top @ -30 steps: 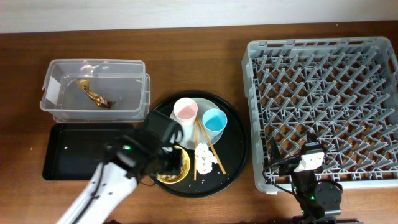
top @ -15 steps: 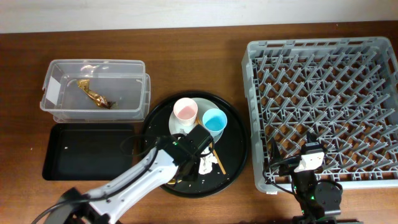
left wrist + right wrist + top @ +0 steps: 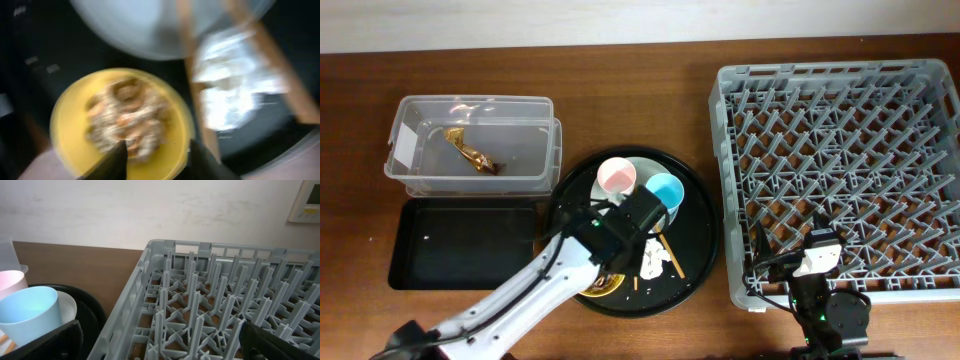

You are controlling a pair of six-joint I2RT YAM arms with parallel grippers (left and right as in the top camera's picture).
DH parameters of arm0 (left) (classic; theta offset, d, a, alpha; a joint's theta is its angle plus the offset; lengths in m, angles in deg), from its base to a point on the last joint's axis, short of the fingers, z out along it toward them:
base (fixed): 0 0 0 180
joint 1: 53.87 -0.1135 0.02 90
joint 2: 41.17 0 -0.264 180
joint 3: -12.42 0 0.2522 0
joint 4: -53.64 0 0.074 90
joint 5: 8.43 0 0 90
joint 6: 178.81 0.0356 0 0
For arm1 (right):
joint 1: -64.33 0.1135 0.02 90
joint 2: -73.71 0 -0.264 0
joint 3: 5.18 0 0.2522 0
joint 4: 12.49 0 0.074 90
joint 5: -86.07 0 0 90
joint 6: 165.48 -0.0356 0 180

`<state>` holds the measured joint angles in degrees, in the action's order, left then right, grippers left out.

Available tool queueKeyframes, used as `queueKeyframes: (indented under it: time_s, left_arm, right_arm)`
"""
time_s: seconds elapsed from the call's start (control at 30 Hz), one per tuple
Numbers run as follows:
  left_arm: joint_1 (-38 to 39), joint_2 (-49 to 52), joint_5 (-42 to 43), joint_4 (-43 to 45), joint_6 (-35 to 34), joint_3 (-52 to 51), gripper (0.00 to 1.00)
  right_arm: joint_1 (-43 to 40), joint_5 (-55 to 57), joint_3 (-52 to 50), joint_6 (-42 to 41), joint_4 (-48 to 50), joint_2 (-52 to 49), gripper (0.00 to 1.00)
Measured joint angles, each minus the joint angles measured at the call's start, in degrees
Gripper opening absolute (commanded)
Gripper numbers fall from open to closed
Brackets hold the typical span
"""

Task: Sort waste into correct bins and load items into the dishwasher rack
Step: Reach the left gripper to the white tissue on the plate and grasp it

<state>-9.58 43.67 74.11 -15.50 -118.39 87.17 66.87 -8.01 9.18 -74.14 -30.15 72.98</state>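
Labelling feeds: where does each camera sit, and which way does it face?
Overhead: above the table, facing straight down; both arms show.
Left wrist: over the yellow bowl, facing down; left gripper at bottom.
Right wrist: low beside the rack, facing the wall; right gripper at bottom.
Shared: overhead and right wrist both show the blue cup.

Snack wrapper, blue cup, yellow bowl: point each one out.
snack wrapper [image 3: 472, 153], overhead view, on its crumpled middle
blue cup [image 3: 32, 325], right wrist view, on its outer wall
yellow bowl [image 3: 67, 125], left wrist view, on its bare left wall
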Motion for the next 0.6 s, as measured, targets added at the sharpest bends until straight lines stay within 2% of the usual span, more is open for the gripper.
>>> queueKeyframes:
  time_s: [0.1,0.23,0.53,0.6]
  left_arm:
    - [0.0,-0.3,4.3,2.6,2.1,0.4,0.70]
    - [0.0,0.0,4.5,5.7,4.1,0.4,0.70]
    - [0.0,11.0,4.4,14.6,10.4,0.4,0.74]
    - [0.0,11.9,3.8,15.0,11.0,0.4,0.65]
  right_arm:
    - [0.0,0.0,0.0,0.0,0.0,0.0,0.98]
    - [0.0,0.0,0.0,0.0,0.0,0.0,0.98]
    - [0.0,0.0,0.0,0.0,0.0,0.0,0.98]
    - [0.0,0.0,0.0,-0.1,0.0,0.0,0.98]
